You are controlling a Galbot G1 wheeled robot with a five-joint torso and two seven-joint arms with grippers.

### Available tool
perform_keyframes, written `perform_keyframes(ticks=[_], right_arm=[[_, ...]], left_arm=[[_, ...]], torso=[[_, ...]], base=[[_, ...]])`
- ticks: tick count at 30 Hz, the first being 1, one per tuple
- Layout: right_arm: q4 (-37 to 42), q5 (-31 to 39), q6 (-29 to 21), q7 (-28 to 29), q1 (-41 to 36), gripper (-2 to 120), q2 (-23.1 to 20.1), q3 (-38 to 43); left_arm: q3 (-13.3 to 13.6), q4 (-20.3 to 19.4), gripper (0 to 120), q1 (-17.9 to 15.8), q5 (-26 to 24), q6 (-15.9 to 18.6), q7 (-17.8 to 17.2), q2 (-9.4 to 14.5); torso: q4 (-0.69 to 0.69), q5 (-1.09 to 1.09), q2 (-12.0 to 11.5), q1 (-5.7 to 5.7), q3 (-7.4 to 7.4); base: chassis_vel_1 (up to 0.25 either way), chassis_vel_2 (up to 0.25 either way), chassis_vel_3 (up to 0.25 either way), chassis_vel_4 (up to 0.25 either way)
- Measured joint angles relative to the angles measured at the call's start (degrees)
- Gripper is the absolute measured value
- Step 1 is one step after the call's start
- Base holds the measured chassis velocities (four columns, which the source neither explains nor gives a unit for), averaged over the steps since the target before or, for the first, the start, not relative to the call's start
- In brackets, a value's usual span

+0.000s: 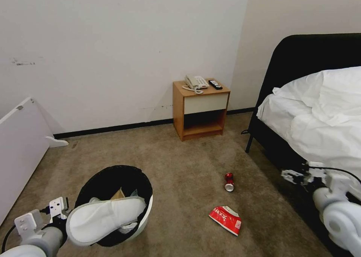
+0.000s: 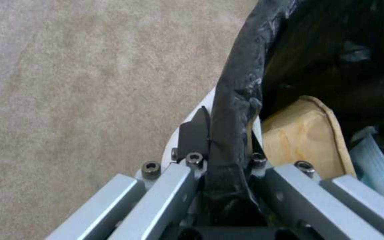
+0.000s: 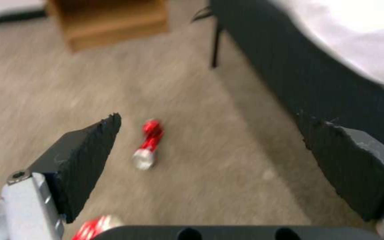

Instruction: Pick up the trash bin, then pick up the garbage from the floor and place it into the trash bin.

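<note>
Black bag rim of the trash bin is what the left gripper hangs onto in the head view, low at the robot's left; bin tilts, w/ a white slipper lying across its mouth. Risk: more tilt and the slipper slides out. Red can and red snack packet lie apart on the brown carpet, btwn bin and bed; nightstand by the wall.

Left wrist view: fingers pinch the bagged rim, cardboard scrap inside. Thin plastic could slip or tear.

Right wrist view: right gripper spread wide above the can, not touching. Can is round, may roll off on a bad close.
</note>
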Motion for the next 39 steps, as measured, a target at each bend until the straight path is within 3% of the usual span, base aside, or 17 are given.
perform_keyframes(ticks=[1, 4, 7, 9, 11, 14, 15, 16, 20, 27, 39], right_arm=[[0.12, 1.24, -3.81, -1.34, 2.34, 100, -1.53, -1.87], [-0.07, 0.49, -8.21, -5.09, 5.21, 100, -3.85, -5.05], [0.26, -0.87, -9.91, -8.56, 7.15, 100, -6.36, -10.79], [0.51, -2.25, -10.17, -9.43, 8.32, 100, -7.41, -14.48], [0.54, -4.64, -10.25, -9.44, 11.57, 100, -8.08, -23.28], [0.13, -5.64, -10.24, -9.0, 13.5, 100, -7.97, -27.33], [-1.27, -6.59, -9.99, -9.51, 16.38, 100, -7.09, -33.08], [-2.62, -8.0, -9.41, -11.17, 17.85, 100, -6.45, -36.68], [-6.01, -11.63, -9.26, -14.47, 21.57, 100, -4.66, -44.34], [-10.93, -15.06, -9.55, -15.14, 28.21, 100, -1.55, -53.56], [-18.85, -21.21, -9.25, -16.6, 28.41, 100, -0.05, -55.32]], left_arm=[[-0.01, 0.0, 2, 0.01, 0.01, 0.0, 0.03, -0.1], [0.06, 0.0, 2, 0.08, 0.23, 0.0, 0.07, -0.2], [0.29, 0.14, 2, 0.04, 0.51, 0.0, 0.17, -0.51], [0.38, 0.31, 2, -0.02, 0.76, 0.0, 0.22, -0.67], [0.51, 0.6, 2, -0.1, 0.98, 0.0, 0.28, -0.99], [0.53, 0.74, 2, -0.15, 1.14, 0.0, 0.34, -1.14], [0.53, 0.94, 2, -0.2, 1.33, -0.02, 0.37, -1.38], [0.53, 1.07, 2, -0.22, 1.39, -0.02, 0.4, -1.49], [0.58, 1.54, 2, -0.36, 1.68, -0.08, 0.51, -1.83], [0.58, 1.83, 2, -0.55, 2.04, -0.13, 0.66, -2.6], [0.47, 2.18, 2, -0.25, 2.74, -0.36, 1.12, -3.1]], torso=[[0.0, -0.02, 0.0, 0.0, 0.0], [-0.02, -0.02, 0.0, 0.0, 0.0], [-0.03, 0.01, 0.0, 0.0, 0.0], [-0.02, -0.01, 0.01, 0.0, 0.0], [-0.03, -0.01, 0.0, 0.0, 0.0], [-0.01, 0.03, 0.0, 0.0, 0.0], [0.0, -0.05, 0.0, 0.0, 0.0], [0.0, 0.01, 0.0, 0.0, 0.0], [-0.03, -0.03, 0.0, 0.0, 0.0], [0.0, 0.02, 0.0, 0.0, 0.0], [-0.02, 0.0, 0.01, 0.0, 0.0]], base=[[0.0, 0.0, 0.0, 0.0], [0.0, 0.0, 0.0, 0.0], [0.0, 0.0, 0.0, 0.0], [0.0, 0.0, 0.0, 0.0], [0.0, 0.0, 0.0, 0.0], [0.0, 0.0, 0.0, 0.0], [0.0, 0.0, 0.0, 0.0], [0.0, 0.0, 0.0, 0.0], [0.0, 0.0, 0.0, 0.0], [0.0, 0.0, 0.0, 0.0], [0.0, 0.0, 0.0, 0.0]])
